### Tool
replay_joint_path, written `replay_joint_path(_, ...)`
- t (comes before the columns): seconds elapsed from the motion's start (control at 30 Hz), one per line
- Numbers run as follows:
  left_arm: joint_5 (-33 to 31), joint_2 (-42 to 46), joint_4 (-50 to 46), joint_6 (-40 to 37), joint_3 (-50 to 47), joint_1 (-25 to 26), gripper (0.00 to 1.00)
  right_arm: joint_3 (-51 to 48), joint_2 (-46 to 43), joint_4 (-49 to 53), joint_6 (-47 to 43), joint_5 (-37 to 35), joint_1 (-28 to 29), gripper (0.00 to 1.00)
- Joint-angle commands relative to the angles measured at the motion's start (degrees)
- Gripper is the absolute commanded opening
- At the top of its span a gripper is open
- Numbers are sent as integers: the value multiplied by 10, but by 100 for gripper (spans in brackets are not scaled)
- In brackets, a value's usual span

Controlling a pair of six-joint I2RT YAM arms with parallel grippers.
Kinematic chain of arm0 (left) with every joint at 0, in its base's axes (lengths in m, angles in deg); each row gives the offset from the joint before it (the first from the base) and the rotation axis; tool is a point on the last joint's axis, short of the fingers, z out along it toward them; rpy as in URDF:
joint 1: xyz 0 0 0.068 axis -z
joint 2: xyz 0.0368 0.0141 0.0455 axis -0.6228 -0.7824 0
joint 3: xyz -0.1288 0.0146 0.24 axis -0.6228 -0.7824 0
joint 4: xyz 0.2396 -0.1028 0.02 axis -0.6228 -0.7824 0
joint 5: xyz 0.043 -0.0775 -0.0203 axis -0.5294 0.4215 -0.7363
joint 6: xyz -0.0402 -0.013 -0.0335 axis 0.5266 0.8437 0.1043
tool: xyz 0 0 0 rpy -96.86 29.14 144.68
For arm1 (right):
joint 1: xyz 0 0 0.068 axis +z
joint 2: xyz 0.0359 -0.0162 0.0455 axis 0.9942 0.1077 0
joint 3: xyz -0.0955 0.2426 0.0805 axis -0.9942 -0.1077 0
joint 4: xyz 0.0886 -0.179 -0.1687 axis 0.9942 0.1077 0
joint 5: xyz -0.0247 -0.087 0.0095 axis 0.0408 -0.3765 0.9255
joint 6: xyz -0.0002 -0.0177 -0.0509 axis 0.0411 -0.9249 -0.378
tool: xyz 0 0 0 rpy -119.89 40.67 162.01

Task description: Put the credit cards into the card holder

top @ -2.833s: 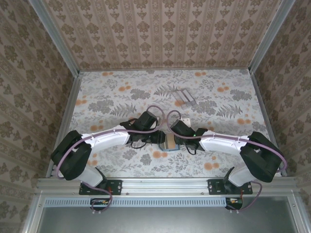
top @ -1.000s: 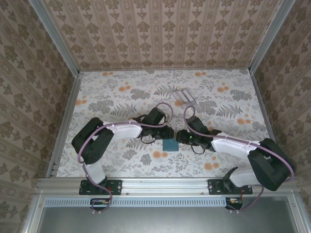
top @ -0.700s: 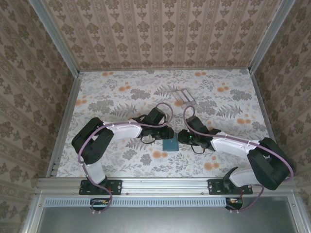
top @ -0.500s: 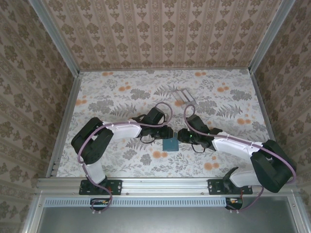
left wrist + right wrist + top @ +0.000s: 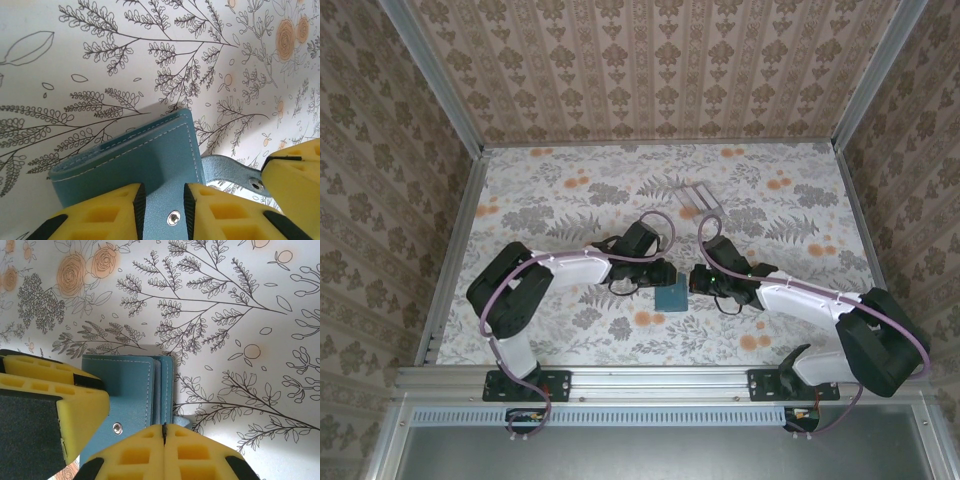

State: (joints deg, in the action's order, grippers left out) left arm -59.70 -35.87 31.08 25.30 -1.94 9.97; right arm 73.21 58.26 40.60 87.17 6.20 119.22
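Observation:
The card holder (image 5: 671,297) lies folded on the floral table between my two arms; it is teal-blue with white stitching (image 5: 135,160) (image 5: 125,385). My left gripper (image 5: 658,275) (image 5: 161,192) rests on its cover, open by a narrow gap that shows the snap stud (image 5: 173,217). My right gripper (image 5: 702,280) (image 5: 163,426) is shut at the holder's right edge. The closing strap (image 5: 235,172) lies at its tips, and I cannot tell whether it is pinched. The credit cards (image 5: 698,197) are pale grey and lie apart at the far middle of the table.
Patterned walls with metal rails (image 5: 460,235) close off the left, right and far sides of the table. Open tabletop lies between the holder and the cards, and to both sides.
The right gripper's jaws have closed, and it has barely moved. The left gripper stays on the holder. The holder and cards have not moved.

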Motion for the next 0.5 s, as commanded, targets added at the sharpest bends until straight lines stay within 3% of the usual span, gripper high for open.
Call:
replay_joint_path(0.0,2,31,-24,-5,-16,-5,29,3,-13,6,7,1,2,0)
replay_joint_path(0.3,-14,113,-77,-6,-53,-3,28,-9,20,-79,52,0,32,0)
replay_joint_path(0.47,-14,86,-61,-2,-66,-2,28,-4,32,-97,53,-9,44,0)
